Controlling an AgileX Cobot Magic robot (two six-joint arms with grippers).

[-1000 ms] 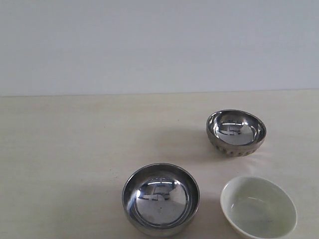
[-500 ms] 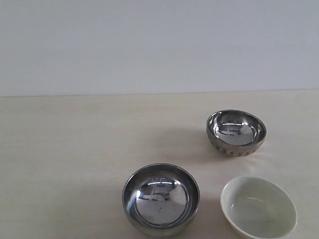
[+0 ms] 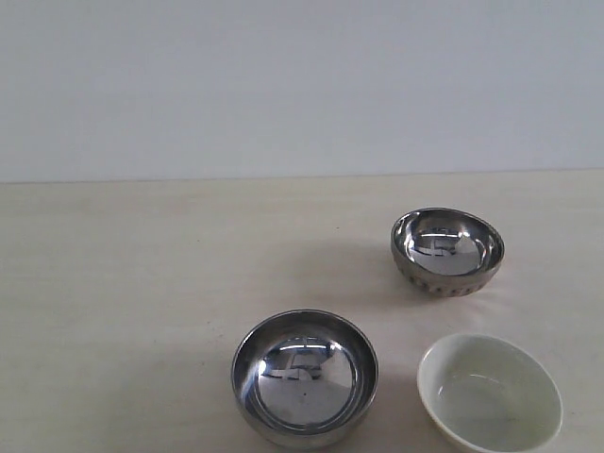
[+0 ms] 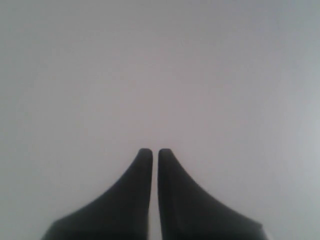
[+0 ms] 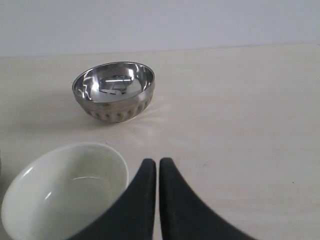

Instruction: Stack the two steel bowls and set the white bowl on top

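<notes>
Left gripper (image 4: 150, 151) and right gripper (image 5: 158, 161) are clenched, empty. Exterior view: smooth steel bowl (image 3: 304, 376) lower centre, white bowl (image 3: 490, 393) lower right, dimpled steel bowl (image 3: 446, 249) mid-right, all apart.

smooth mirror-finish steel bowl (image 3: 304, 377), 2nd steel bowl (image 3: 446, 251) w/ dimpled band, glossy white bowl (image 3: 491, 393), matt wood-grain table (image 3: 123, 283)

Looks like lab bench — pale wood-grain tabletop (image 3: 142, 283), blank white wall (image 3: 283, 85) behind.
</notes>
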